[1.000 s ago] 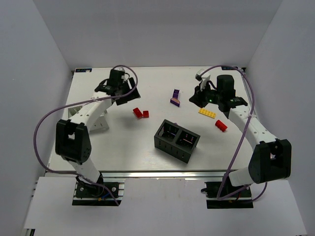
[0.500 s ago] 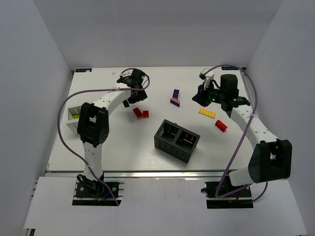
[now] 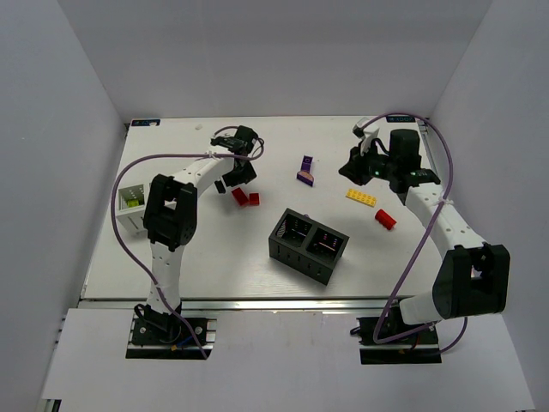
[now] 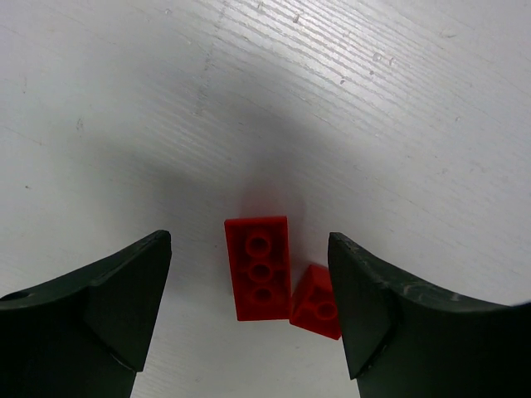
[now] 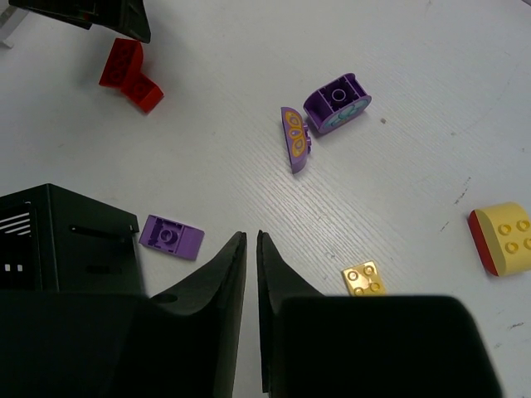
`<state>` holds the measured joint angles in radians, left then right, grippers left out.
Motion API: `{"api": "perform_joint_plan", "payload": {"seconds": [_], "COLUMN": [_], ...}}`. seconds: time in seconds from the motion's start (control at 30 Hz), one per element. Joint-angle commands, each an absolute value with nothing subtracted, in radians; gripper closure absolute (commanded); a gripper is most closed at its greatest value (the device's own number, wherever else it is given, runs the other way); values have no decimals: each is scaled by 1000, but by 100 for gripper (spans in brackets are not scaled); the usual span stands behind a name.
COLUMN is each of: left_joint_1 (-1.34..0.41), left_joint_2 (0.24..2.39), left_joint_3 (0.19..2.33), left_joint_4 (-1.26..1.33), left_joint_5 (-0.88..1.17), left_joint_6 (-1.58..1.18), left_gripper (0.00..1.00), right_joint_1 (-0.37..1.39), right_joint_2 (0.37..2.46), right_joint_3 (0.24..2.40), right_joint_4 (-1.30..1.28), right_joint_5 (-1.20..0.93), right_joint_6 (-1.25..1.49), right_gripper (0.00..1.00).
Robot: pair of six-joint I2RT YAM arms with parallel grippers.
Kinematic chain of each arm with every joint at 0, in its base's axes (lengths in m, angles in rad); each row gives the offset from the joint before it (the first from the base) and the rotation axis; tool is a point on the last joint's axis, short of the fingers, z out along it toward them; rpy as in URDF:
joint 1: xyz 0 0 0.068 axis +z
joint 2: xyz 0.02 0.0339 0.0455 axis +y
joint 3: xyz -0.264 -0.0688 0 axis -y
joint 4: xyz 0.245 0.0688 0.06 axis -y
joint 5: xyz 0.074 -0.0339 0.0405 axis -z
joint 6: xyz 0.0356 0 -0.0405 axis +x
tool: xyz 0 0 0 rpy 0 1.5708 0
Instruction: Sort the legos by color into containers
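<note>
Two red legos [image 4: 259,267] lie side by side on the table, between the fingers of my open left gripper [image 4: 249,307], which hangs just above them. In the top view they [image 3: 245,197] lie just below the left gripper [image 3: 233,178]. My right gripper [image 5: 249,239] is shut and empty above the table. Near it lie a purple round-ended brick [image 5: 337,104], a purple curved piece [image 5: 294,138], a purple plate [image 5: 171,237] and a yellow plate [image 5: 363,279]. The black box [image 3: 309,245] stands mid-table. The white box [image 3: 131,206] at the left holds lime green.
A yellow and red brick [image 5: 502,239] lies to the right, also seen in the top view [image 3: 385,219]. The yellow plate [image 3: 361,196] and purple pieces [image 3: 305,170] lie behind the black box. Grey walls enclose the table on three sides.
My left arm has come down over the two red legos, gripper open. My right arm has barely moved.
</note>
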<state>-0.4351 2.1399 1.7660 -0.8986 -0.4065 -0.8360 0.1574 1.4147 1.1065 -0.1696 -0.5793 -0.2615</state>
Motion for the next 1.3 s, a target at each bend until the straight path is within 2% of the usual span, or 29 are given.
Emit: {"api": "perform_joint_plan", "payload": {"seconds": [0.0, 0.4, 0.5, 0.53, 0.63, 0.67, 0.8, 0.87, 1.0, 1.27], "left_joint_1": [-439, -448, -448, -448, -448, -448, -448, -437, -405, -277], "left_joint_2": [2152, 2163, 2155, 2148, 2138, 2126, 2042, 1984, 1771, 1525], "left_joint_3": [1773, 1700, 1677, 1669, 1643, 1634, 1623, 1617, 1615, 1523], "left_joint_4": [-911, -845, -822, -818, -796, -796, -752, -707, -658, -732], "left_joint_5": [-434, -400, -391, -385, -371, -370, -360, -342, -336, -495], "left_joint_6": [-850, -867, -868, -867, -867, -867, -806, -741, -573, -446], "left_gripper": [15, 27, 38, 47, 65, 75, 90, 95, 100, 100], "right_joint_1": [141, 123, 118, 115, 110, 112, 104, 101, 98, 98], "right_joint_2": [1404, 1408, 1408, 1410, 1408, 1408, 1408, 1407, 1402, 1414], "right_joint_3": [1117, 1121, 1120, 1120, 1120, 1120, 1120, 1117, 1114, 1117], "right_joint_4": [-155, -156, -160, -160, -163, -163, -169, -170, -170, -179], "right_joint_5": [-607, -647, -658, -660, -664, -666, -676, -693, -726, -758], "right_joint_6": [-250, -236, -235, -235, -235, -233, -233, -235, -239, -236], "right_gripper": [84, 83, 83, 83, 83, 83, 84, 82, 81, 81]}}
